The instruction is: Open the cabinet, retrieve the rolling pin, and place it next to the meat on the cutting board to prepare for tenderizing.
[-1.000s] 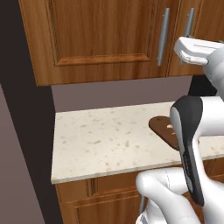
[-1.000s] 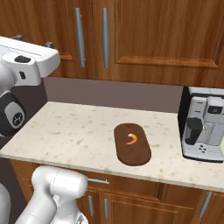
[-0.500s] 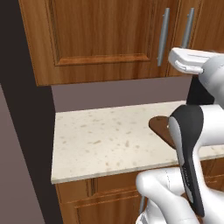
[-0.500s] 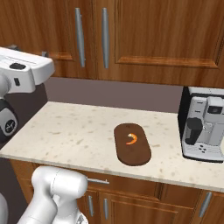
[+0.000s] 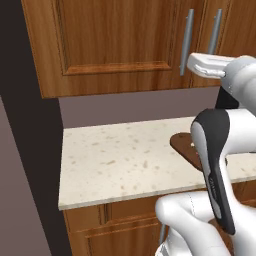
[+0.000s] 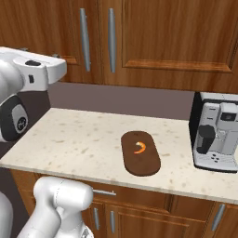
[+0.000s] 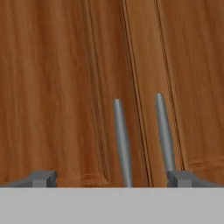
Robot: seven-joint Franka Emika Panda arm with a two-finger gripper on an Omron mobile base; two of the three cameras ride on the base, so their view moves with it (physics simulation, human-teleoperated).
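Here, in a rendered kitchen, a white robot arm fills the lower right of the left base view and the lower left of the right base view, its hand raised toward the wall cupboards. In the hand view the gripper (image 7: 111,178) stands released, its two grey tips spread wide at the bottom corners with nothing between them, facing reddish-brown wood.

Nearest the cameras, lower cabinets (image 6: 139,216) of the same wood run along the bottom of the frame under a pale speckled countertop (image 6: 79,148). On it, centre frame in the right base view, lies the cutting board (image 6: 140,152), a dark brown oval lying flat, with the meat (image 6: 140,147), a tiny orange crescent, resting on its upper half. In the left base view the board's end peeks out at right centre, behind the arm. A silver coffee machine (image 6: 217,132) stands at the right edge, well apart from the board.

Behind the counter a mauve-grey wall strip (image 6: 130,99) crosses mid-frame. Above it hangs the cabinet (image 5: 117,40), upper centre of the left base view, its raised-panel door shut and its long silver bar handle (image 5: 186,42) upright just beside the handle of the neighbouring wall cabinet (image 5: 215,32). Both handles appear in the hand view, lower centre. A dark wall panel (image 5: 30,150) borders the left of the left base view.
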